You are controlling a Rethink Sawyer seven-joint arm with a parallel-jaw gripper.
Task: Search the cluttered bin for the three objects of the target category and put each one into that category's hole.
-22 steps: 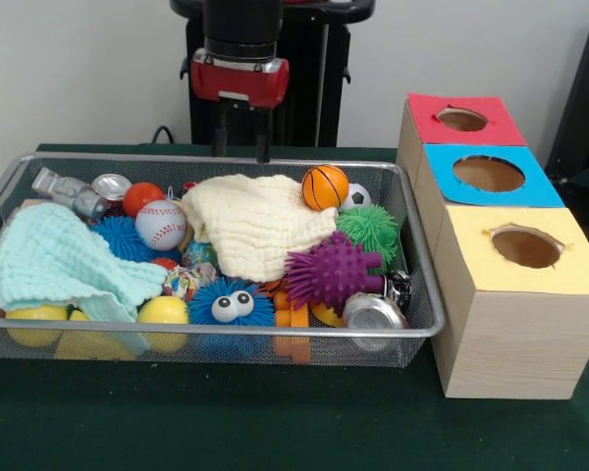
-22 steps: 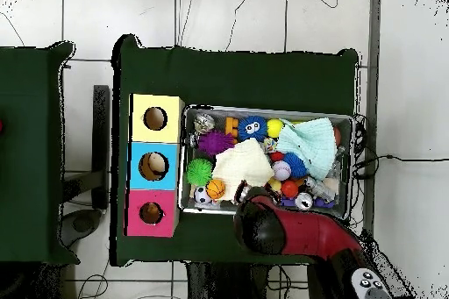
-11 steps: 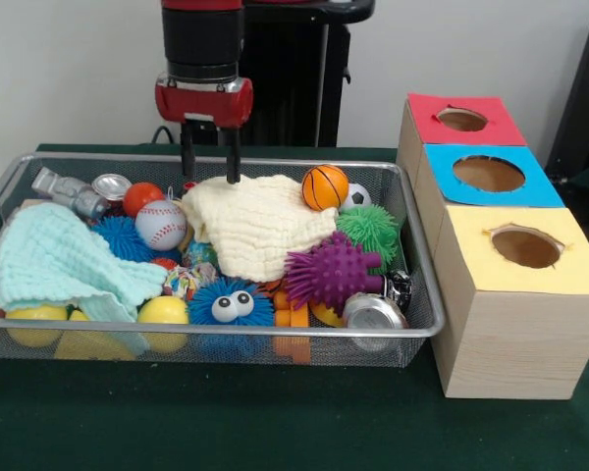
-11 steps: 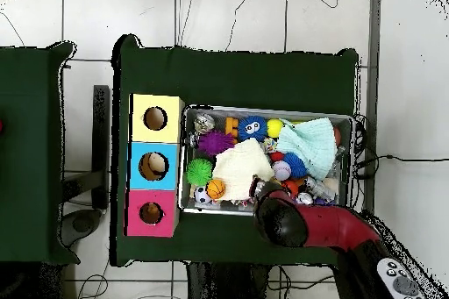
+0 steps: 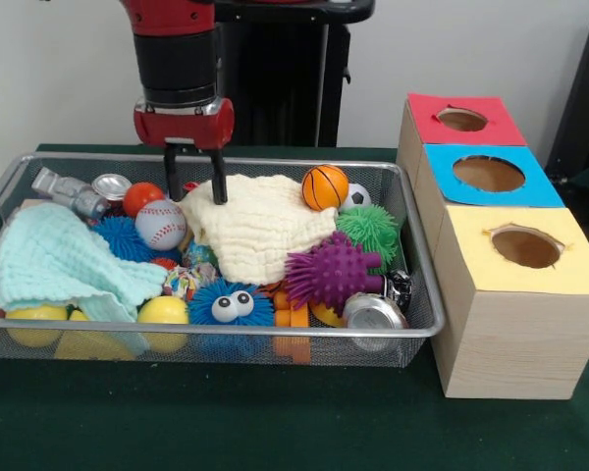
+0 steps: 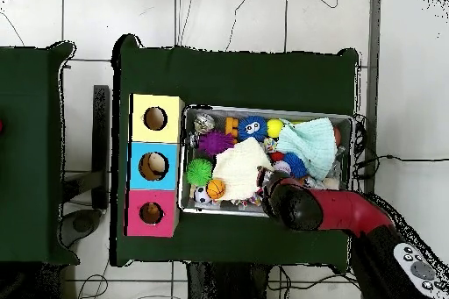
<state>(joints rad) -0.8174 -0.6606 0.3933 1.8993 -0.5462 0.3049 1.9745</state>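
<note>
Front view
Gripper (image 5: 193, 188): you see its two dark fingers spread apart, holding nothing, tips down at the far left edge of the cream cloth (image 5: 255, 224).
Bin (image 5: 412, 324): wire mesh, on the green table (image 5: 275, 422).
Bin contents: you find a baseball (image 5: 161, 224) just left of the cream cloth, a basketball (image 5: 325, 186) and a small soccer ball (image 5: 355, 197) at the far right, a purple spiky ball (image 5: 332, 271) and a green spiky ball (image 5: 370, 230) beside them, and a mint cloth (image 5: 59, 257) at the left.
Holes: red box (image 5: 463, 120), blue box (image 5: 489, 174) and yellow box (image 5: 525, 245) stand in a row right of the bin.

Overhead view
Arm (image 6: 324, 212): you see it reaching over the bin's lower edge; the gripper is hidden beneath it.
Basketball (image 6: 216, 188): near the bin's lower left corner, just beside the cream cloth (image 6: 238, 165).
</note>
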